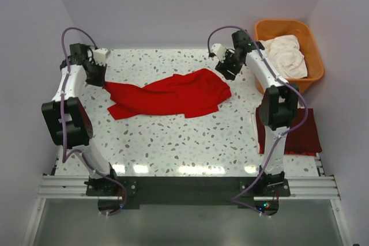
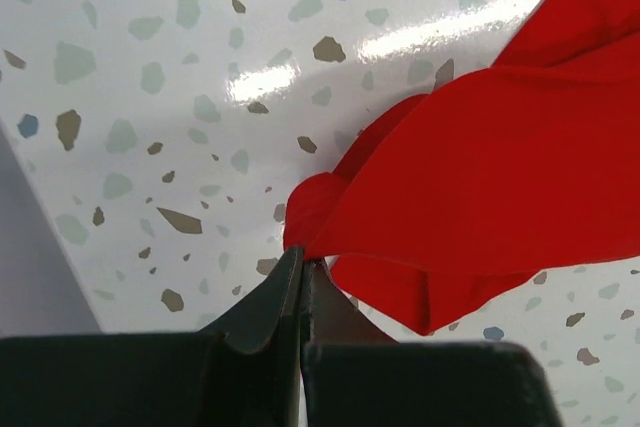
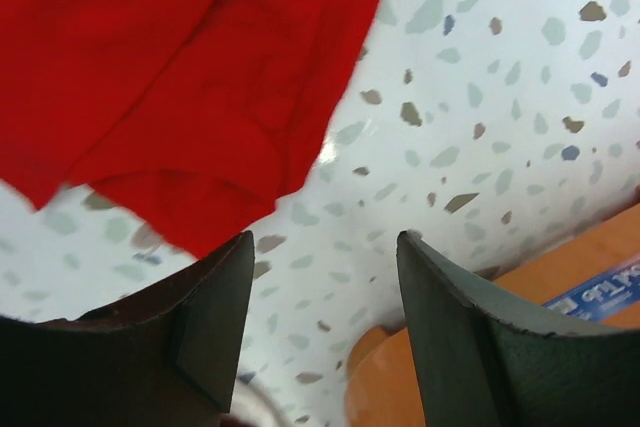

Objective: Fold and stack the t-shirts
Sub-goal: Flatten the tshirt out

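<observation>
A crumpled red t-shirt point(image 1: 173, 95) lies on the speckled table point(image 1: 173, 142), to the left of the orange basket point(image 1: 311, 41), which stands at the table's far right corner. The basket holds pale, cream-coloured garments point(image 1: 285, 55) in a loose heap.

The left gripper point(image 1: 97, 78) sits at the shirt's end farthest from the basket. The left wrist view shows its fingers pressed together on a fold of the red fabric point(image 2: 480, 177), well above the tabletop.

The right gripper point(image 1: 226, 68) hangs between the basket and the shirt's nearer end. Its fingers point(image 3: 225, 317) stand apart with nothing between them, and the shirt's edge lies just beyond the fingertips.

On the near side of the basket, a dark red cloth point(image 1: 302, 133) lies flat. It seems to be a folded shirt, though the right arm hides part of it.
</observation>
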`<control>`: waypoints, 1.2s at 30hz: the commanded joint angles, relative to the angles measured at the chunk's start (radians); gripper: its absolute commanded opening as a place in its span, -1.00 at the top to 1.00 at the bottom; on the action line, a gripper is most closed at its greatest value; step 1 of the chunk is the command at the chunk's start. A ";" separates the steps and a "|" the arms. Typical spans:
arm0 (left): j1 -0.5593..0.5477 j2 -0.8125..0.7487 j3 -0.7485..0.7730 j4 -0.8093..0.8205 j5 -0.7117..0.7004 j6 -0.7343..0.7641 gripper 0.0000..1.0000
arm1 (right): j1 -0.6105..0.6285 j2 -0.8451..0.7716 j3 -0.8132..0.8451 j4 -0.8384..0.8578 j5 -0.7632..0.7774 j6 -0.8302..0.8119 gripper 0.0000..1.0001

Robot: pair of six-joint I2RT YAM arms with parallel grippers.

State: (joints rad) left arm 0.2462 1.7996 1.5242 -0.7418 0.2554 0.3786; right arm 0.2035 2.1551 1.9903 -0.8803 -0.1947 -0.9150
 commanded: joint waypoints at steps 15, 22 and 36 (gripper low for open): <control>-0.004 0.064 0.033 -0.068 0.035 -0.067 1.00 | 0.307 -0.222 -0.432 0.061 -0.061 0.266 0.08; -0.004 0.066 0.025 -0.073 0.039 -0.084 1.00 | 0.395 -0.170 -0.469 0.208 0.027 0.490 0.09; -0.005 0.058 0.031 -0.088 0.025 -0.073 1.00 | 0.193 -0.190 -0.482 0.100 0.040 0.588 0.06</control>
State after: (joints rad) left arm 0.2455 1.8679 1.5265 -0.8112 0.2687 0.3134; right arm 0.4755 2.0148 1.5070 -0.7284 -0.1276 -0.3714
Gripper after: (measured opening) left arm 0.019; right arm 0.465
